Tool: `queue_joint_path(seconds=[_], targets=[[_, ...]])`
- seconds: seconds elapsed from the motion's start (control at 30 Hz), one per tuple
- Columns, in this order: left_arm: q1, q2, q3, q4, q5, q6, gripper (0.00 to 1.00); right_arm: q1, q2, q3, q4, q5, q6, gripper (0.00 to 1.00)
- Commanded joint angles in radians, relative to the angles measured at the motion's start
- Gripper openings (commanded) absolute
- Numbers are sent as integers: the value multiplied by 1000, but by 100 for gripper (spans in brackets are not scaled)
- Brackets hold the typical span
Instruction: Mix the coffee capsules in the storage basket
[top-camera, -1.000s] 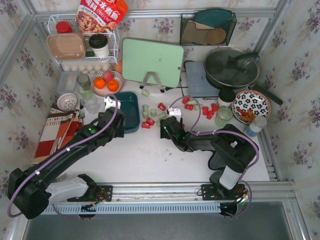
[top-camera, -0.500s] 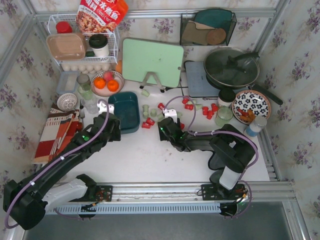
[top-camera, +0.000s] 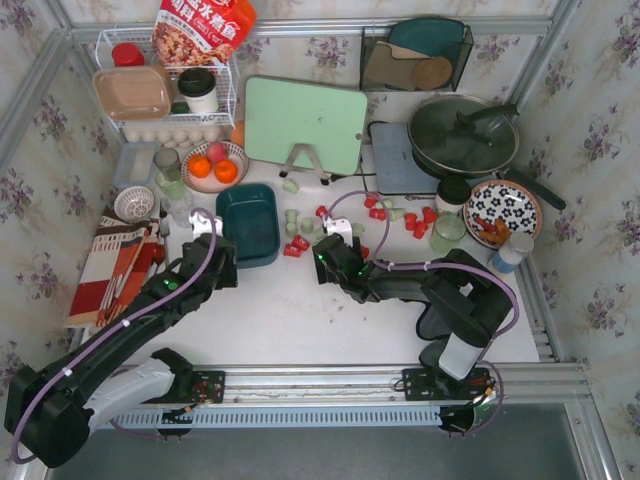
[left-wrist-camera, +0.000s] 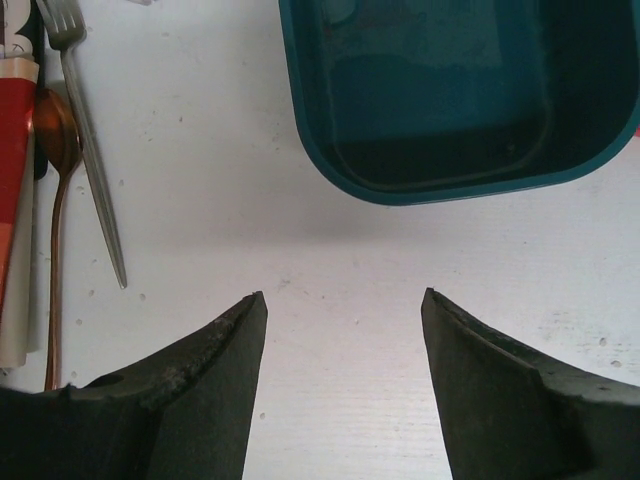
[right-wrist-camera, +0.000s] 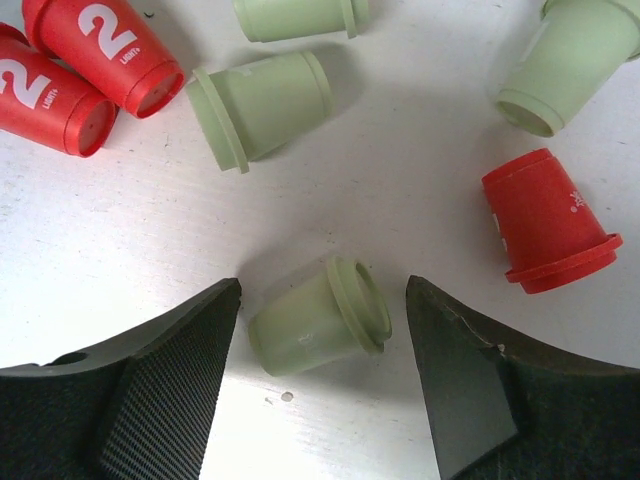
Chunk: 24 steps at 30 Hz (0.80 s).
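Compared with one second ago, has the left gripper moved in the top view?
Yes. The left gripper has drawn back toward the arm bases and slightly left, off the storage basket that it overlapped before, farther from the fruit bowl.

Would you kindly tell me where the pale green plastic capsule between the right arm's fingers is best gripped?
Across the tapered body of the pale green plastic capsule, just behind its flared rim, coming from above. It lies on its side, base and rim roughly facing the fingers; closing across the body probably holds better than end to end.
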Motion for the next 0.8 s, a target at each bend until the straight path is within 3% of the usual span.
queue_joint_path(seconds=[0.0, 0.17, 0.33, 0.63, 0.77], targets=[[2, -32, -9, 39, -11, -8, 66, 6, 11, -5, -139, -56, -35, 74], [2, -77, -24, 33, -9, -8, 66, 6, 26, 9, -149, -45, -37, 62], [2, -108, -32, 29, -10, -14, 66, 7, 8, 36, -172, -51, -38, 45], [2, -147, -45, 33, -4, -27, 66, 20, -96, 153, -237, -38, -44, 43], [2, -149, -48, 35, -8, -27, 66, 51, -104, 250, -136, -99, -96, 43]])
